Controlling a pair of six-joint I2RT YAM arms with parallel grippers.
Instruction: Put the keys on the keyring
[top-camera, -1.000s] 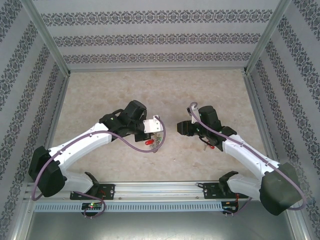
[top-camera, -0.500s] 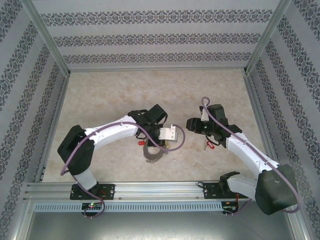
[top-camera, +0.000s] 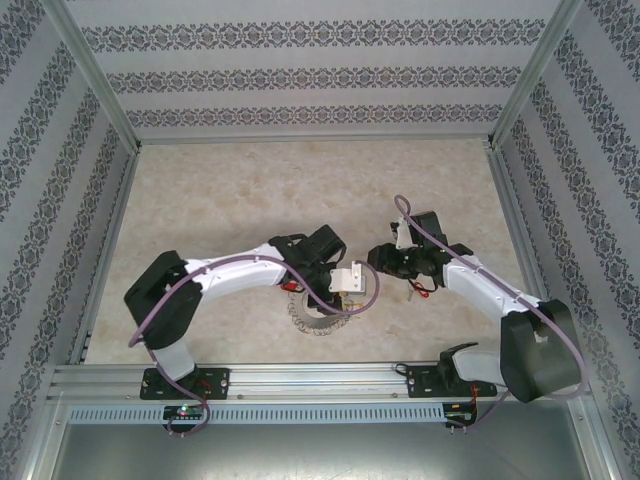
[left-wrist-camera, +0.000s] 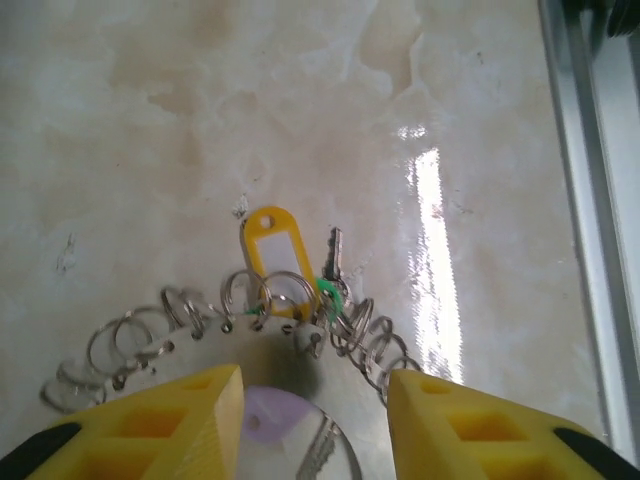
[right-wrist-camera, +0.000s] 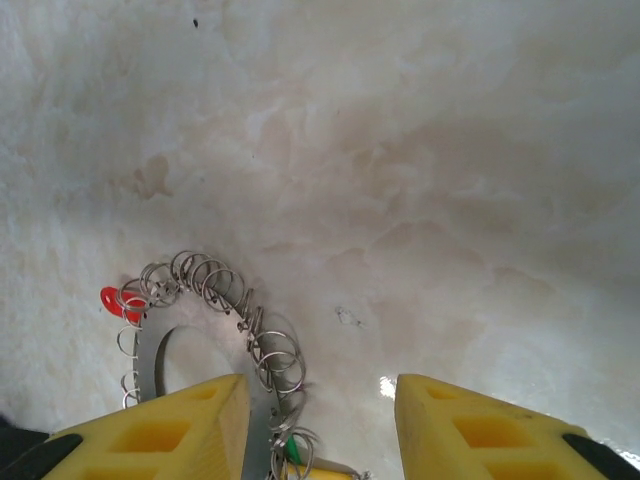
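Left wrist, keyring: the keyring (left-wrist-camera: 265, 358) lies flat on the table. Its near arc reaches in between the two yellow fingers (left-wrist-camera: 170, 425), and its silvery links (left-wrist-camera: 130, 340) fan out just ahead of the tips.
Keys by the left gripper: a yellow tag (left-wrist-camera: 272, 235) and a bare metal key (left-wrist-camera: 333, 255) lie against the links ahead of the tips, with a green bit (left-wrist-camera: 328, 290) beside them. A lilac tag (left-wrist-camera: 268, 415) sits inside the hoop, in the gap between the fingers. Whether any of them is threaded on I cannot tell.
Left gripper (left-wrist-camera: 313, 382): spread over the ring's arc, pinching nothing I can see.
Right gripper (right-wrist-camera: 320, 385): spread as well. The ring runs from ahead on its left back under its left finger, and no grip is visible.
Red tag (right-wrist-camera: 113, 300): at the ring's far end, ahead and left of the right gripper.
In the way: from above, the left wrist's white block (top-camera: 345, 276) covers part of the ring, and the rest pokes out on its near side.
Small red thing (top-camera: 425, 290): under the right forearm, behind that gripper.
Table (top-camera: 220, 190): pale, marbled and glossy, with a glare streak to the right of the left gripper.
Room: patterned walls (top-camera: 320, 80) on three sides and an aluminium rail (top-camera: 300, 378) at the near edge.
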